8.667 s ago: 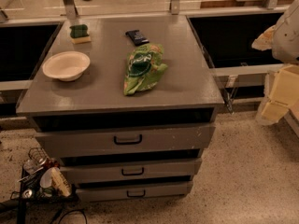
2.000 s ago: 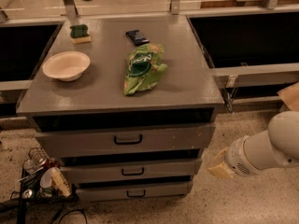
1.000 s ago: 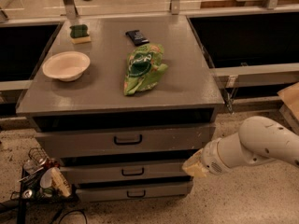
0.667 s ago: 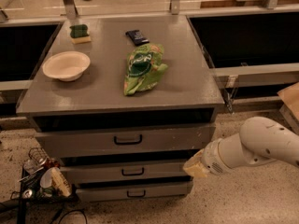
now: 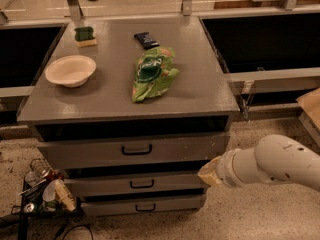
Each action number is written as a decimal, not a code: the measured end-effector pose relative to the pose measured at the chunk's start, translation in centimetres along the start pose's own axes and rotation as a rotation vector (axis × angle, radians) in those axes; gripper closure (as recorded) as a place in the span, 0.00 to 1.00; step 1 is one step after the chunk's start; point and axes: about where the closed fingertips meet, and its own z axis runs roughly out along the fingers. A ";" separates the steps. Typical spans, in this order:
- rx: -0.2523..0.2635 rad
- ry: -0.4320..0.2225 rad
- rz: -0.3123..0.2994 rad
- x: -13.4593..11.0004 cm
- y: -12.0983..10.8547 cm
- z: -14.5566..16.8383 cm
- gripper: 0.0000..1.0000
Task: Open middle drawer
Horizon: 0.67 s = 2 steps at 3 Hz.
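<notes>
The middle drawer (image 5: pixel 100 186) is seen shut beneath the counter's (image 5: pixel 200 84) front edge. The gripper (image 5: pixel 209 171) is held just beside the drawer's right end; it is shut, but whether it holds anything cannot be told.

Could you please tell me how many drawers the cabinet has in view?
3: the top drawer under the tabletop, the middle drawer below it, the bottom drawer by the floor. The claw sits at the middle drawer's right end.

The white arm (image 5: pixel 280 165) stretches low across the lower right, nearly level and pointing left, with the claw (image 5: pixel 210 171) at its tan tip.
</notes>
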 end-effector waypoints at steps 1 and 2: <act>0.006 -0.004 0.001 -0.1 -0.2 0.0 1.00; 0.007 -0.009 0.027 0.1 -0.3 0.0 1.00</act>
